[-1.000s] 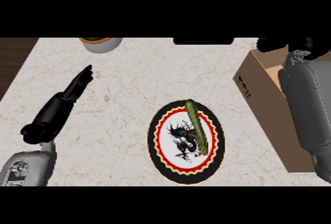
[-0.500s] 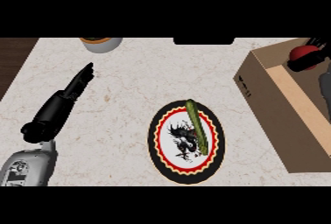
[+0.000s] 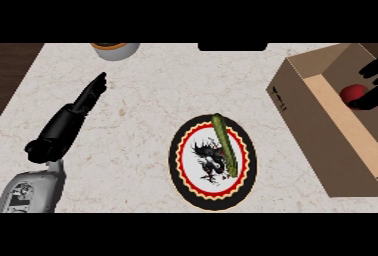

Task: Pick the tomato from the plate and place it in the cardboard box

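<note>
Drop-off step: tomato (image 3: 354, 92) in cardboard box (image 3: 303, 115), R robot hand (image 3: 365, 103) at it; clamped or apart, can't tell. L robot hand (image 3: 87, 97) lies flat, apart, far left of box. Next, likely: release, withdraw.

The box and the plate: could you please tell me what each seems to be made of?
The box looks like matt brown cardboard: flat tan panels, paler inside. The plate seems glazed ceramic, judging by its black rim, red-and-yellow band and printed white centre, though plastic is possible.

Nothing here can be read: the cardboard box (image 3: 299, 120) bears a small dark mark on its side, too blurred to decipher, and the plate (image 3: 214, 204) shows only a drawing.
</note>
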### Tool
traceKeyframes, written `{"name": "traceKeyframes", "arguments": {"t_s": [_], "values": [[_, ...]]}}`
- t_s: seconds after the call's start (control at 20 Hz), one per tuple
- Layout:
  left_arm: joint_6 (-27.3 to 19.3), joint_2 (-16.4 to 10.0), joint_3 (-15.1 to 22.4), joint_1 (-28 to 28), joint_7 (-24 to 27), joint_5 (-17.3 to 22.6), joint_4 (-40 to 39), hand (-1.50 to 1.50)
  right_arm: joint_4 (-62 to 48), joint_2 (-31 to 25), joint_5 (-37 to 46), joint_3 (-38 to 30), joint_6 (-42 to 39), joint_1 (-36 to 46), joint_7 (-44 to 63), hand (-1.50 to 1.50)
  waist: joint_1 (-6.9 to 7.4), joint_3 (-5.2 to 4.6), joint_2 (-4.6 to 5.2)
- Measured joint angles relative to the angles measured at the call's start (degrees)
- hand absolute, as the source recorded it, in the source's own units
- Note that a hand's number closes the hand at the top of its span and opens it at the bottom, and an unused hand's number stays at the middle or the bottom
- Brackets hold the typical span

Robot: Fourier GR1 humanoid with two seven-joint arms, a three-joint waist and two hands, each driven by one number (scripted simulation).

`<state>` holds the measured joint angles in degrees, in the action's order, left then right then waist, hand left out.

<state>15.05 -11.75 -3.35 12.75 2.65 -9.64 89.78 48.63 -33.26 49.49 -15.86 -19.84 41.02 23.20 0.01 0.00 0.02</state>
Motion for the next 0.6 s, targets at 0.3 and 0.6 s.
{"name": "traceKeyframes", "arguments": {"t_s": [0.3,0.6], "values": [[0.87,-0.84,-1.08,0.22,0.53,0.65,-0.70,0.00,2.72,0.78,-5.27,-3.33,3.04,-1.55,-8.94,-1.50,-0.01,0.06,-0.03],[0.73,-0.77,-1.34,-0.44,0.48,0.74,-0.62,0.00,5.98,4.99,-18.65,-17.65,13.52,1.04,-14.40,-1.50,-0.72,0.23,-0.29]]}}
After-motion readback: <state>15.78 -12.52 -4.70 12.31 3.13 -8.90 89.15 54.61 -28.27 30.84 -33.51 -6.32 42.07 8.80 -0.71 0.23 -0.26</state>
